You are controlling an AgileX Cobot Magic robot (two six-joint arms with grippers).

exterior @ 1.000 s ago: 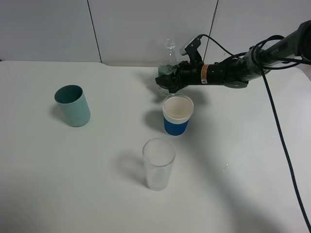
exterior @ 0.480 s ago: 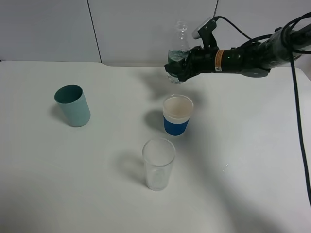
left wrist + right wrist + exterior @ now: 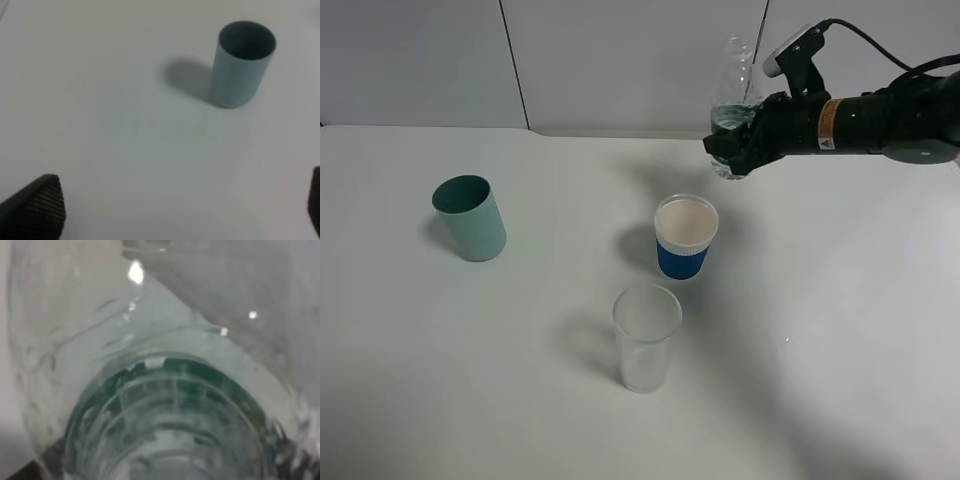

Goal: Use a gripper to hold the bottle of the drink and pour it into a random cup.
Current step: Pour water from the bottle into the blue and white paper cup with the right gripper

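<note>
No legible text, brand, number or sign in any view.
- bottle of the drink [image 3: 731,108]: clear with a greenish lower part, any lettering too small to read from high camera. In right wrist view the same bottle [image 3: 200,385] fills frame, blurred, only green and pale patches.
- orange band [image 3: 828,123] on right gripper [image 3: 732,152]: dark marks, too small to read.
- blue cup [image 3: 682,257], teal cup [image 3: 472,220], glass tumbler [image 3: 645,345]: plain surfaces.
</note>
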